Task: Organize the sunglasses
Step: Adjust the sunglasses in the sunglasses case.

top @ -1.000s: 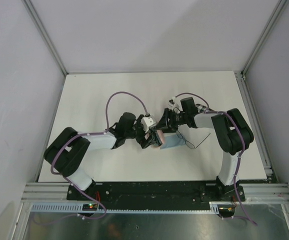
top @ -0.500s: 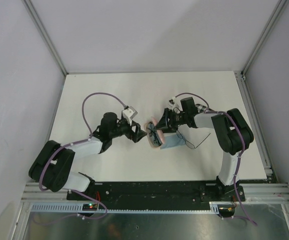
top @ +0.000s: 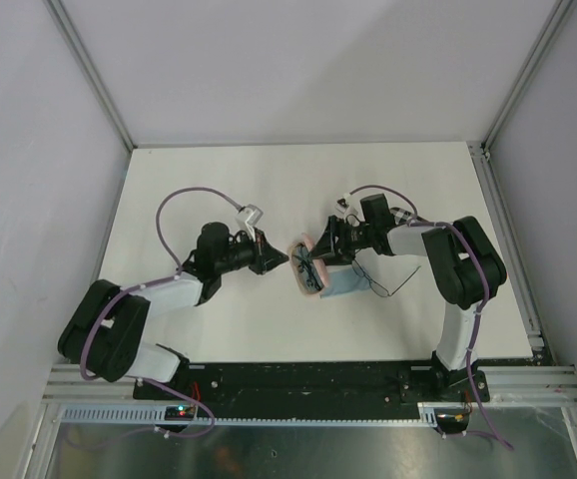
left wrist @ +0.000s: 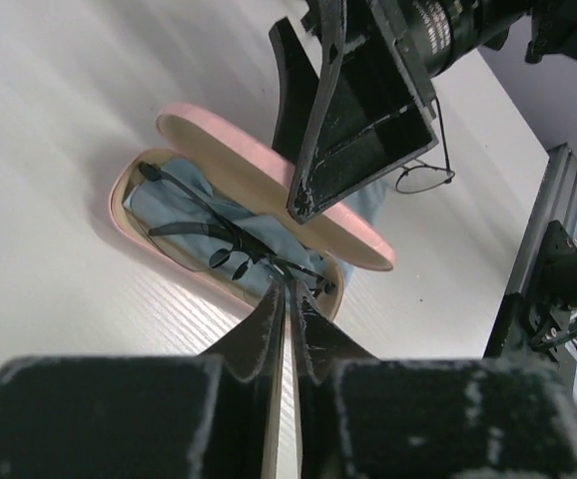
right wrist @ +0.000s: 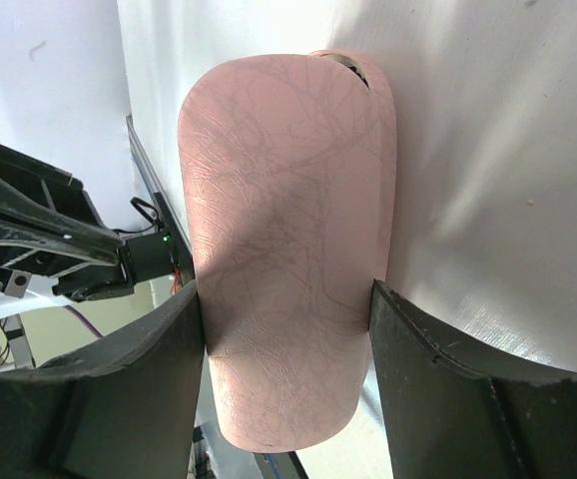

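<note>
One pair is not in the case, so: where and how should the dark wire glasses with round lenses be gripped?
Probably the front frame of the dark wire glasses, beside a round lens, from straight above, fingers across the thin rim. They seem to lie flat on the white table, close by the right gripper holding the pink case lid, so sideways entry looks cramped.
</note>
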Action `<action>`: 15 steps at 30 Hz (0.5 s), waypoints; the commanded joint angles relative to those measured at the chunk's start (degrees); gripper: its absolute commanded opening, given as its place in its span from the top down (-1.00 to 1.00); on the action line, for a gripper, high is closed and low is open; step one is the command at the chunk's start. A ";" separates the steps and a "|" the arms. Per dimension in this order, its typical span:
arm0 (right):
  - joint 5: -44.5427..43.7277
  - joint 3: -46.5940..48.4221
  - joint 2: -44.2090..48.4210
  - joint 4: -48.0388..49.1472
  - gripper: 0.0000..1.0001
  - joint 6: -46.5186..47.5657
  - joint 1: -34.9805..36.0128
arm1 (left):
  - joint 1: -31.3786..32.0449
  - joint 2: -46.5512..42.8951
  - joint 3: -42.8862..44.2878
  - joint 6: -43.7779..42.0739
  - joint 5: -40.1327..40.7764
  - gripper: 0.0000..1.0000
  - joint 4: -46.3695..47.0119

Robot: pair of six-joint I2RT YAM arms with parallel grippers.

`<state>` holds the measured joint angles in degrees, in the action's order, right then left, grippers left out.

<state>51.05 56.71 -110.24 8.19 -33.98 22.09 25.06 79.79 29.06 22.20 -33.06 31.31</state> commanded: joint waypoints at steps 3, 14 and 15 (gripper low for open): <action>-3.15 0.26 -0.32 -3.09 0.13 1.19 0.23 | 1.21 4.94 3.00 6.61 -0.83 0.98 -0.56; -3.25 0.28 -0.36 -3.34 0.13 1.35 0.23 | 4.71 14.49 8.67 7.45 3.61 1.00 -2.79; -3.24 0.31 -0.35 -3.35 0.13 1.36 0.23 | 4.81 15.30 9.05 7.52 3.70 1.00 -2.86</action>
<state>51.05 56.73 -110.24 8.19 -34.00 22.09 29.23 92.23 34.98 28.67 -30.96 28.60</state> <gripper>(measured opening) 0.643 0.006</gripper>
